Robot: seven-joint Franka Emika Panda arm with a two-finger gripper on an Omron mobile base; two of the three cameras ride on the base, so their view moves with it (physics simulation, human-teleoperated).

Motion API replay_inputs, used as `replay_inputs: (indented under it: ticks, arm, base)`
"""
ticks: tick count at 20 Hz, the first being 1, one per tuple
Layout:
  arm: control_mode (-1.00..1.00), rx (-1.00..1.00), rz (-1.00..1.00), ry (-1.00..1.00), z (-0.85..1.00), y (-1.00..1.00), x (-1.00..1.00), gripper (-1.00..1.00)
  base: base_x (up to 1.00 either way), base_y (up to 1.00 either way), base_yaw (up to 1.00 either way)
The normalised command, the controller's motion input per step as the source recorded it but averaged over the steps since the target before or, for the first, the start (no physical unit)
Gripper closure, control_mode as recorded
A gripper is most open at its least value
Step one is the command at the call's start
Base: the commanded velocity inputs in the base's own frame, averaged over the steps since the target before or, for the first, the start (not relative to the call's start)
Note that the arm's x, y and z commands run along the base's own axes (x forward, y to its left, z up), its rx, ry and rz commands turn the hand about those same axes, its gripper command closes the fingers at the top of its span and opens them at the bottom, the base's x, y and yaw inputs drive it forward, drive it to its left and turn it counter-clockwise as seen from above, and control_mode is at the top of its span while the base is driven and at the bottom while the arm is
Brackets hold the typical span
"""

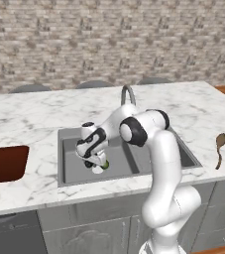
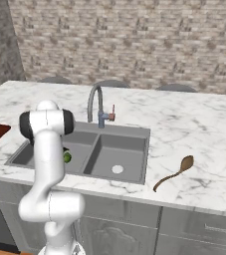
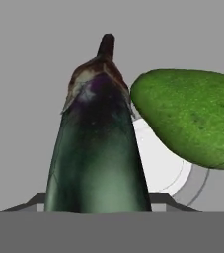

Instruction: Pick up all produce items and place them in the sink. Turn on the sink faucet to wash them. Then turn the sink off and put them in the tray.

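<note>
My arm reaches down into the left basin of the grey sink (image 1: 64,136), and the gripper (image 1: 96,165) hangs low over the basin floor. In the hand view the dark blackish-green oblong produce item (image 3: 98,153) lies very close, stem end pointing away, and it lies between my fingertips. The bright green round item (image 3: 192,116) lies right beside it, partly over the pale drain (image 3: 160,165). This green item (image 1: 104,163) also peeks out beside the hand and behind the arm (image 2: 67,157). The gooseneck faucet (image 1: 128,94) stands behind the basins. The reddish-brown tray (image 1: 2,163) sits left of the sink.
A brown wooden spoon (image 1: 219,146) lies on the marble counter right of the sink. The right basin (image 2: 117,157) holds only its drain. Stool backs (image 1: 94,84) show beyond the counter's far edge, before a brick wall.
</note>
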Motion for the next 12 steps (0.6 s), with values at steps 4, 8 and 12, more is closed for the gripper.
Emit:
replay_inputs:
  ticks: [4, 8, 12]
  arm:
    - [-1.0, -0.06, 0.02, -0.16, 0.81, 0.0, -0.31, 1.0]
    - [-1.0, -0.07, 0.06, -0.19, 0.89, 0.01, -0.2, 1.0]
    - [-1.0, -0.03, 0.09, -0.24, 0.88, -0.02, -0.19, 1.0]
  base:
    - [0.0, 0.0, 0.0]
    - [0.0, 0.0, 0.0]
    - [0.0, 0.0, 0.0]
